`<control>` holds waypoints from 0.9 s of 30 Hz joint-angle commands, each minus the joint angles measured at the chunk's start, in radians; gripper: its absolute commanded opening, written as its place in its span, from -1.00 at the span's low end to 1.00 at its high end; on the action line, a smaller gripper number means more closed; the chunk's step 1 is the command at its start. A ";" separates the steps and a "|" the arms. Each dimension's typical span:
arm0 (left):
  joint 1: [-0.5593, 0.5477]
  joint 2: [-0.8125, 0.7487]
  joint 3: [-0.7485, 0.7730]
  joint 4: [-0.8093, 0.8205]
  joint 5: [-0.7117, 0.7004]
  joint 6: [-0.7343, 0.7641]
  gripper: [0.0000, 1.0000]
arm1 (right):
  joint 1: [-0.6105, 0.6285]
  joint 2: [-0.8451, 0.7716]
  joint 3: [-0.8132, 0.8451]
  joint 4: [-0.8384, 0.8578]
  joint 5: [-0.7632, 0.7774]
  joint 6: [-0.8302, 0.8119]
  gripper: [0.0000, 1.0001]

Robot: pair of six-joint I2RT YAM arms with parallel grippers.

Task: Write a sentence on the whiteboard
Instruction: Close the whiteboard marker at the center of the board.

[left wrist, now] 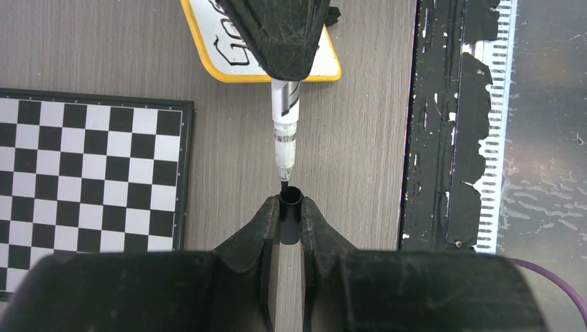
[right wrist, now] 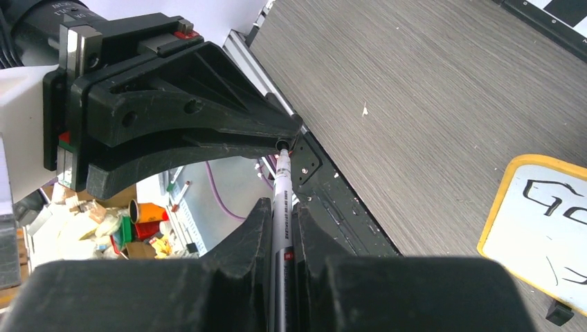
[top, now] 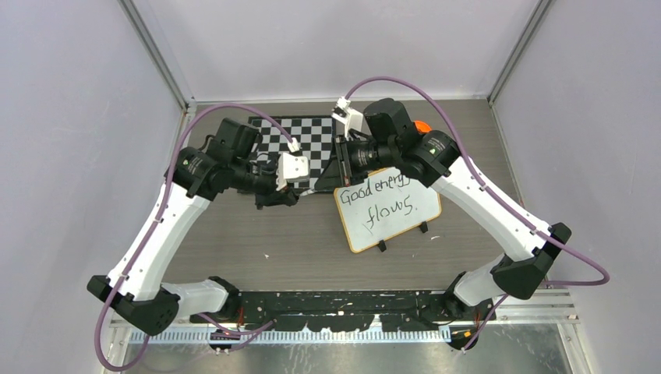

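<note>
Two claws of mine tip to tip over the grey wood-grain table, left gripper clenched on a small black marker cap, right gripper grasping a white-barrelled marker pen, nib at the cap's mouth, yellow-rimmed white rectangular whiteboard bearing handwriting, at 4 o'clock from the black-and-white checkered chessboard.

far corner of whiteboard beneath right gripper

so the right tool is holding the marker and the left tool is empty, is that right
No: the left tool isn't empty, it is shut on a black cap, as the left wrist view shows. The right tool does hold the marker.
</note>
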 commanded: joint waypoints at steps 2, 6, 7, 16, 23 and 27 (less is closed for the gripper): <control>-0.017 0.008 0.043 -0.012 -0.006 -0.007 -1.00 | 0.012 0.002 0.051 0.006 0.013 -0.021 -1.00; -0.023 0.012 0.051 -0.011 -0.014 -0.011 -1.00 | 0.015 0.006 0.049 0.001 0.015 -0.031 -1.00; -0.024 0.012 0.051 -0.011 -0.014 -0.012 -1.00 | 0.015 0.006 0.050 -0.001 0.020 -0.034 -1.00; -0.040 0.019 0.056 -0.010 -0.017 -0.023 -1.00 | 0.030 0.017 0.060 -0.019 0.075 -0.067 -0.99; -0.102 0.049 0.062 0.045 -0.175 -0.077 -1.00 | 0.034 0.026 0.052 -0.024 0.122 -0.071 -0.99; -0.124 0.064 0.072 0.083 -0.232 -0.130 -1.00 | 0.034 0.029 0.033 -0.027 0.163 -0.068 -0.99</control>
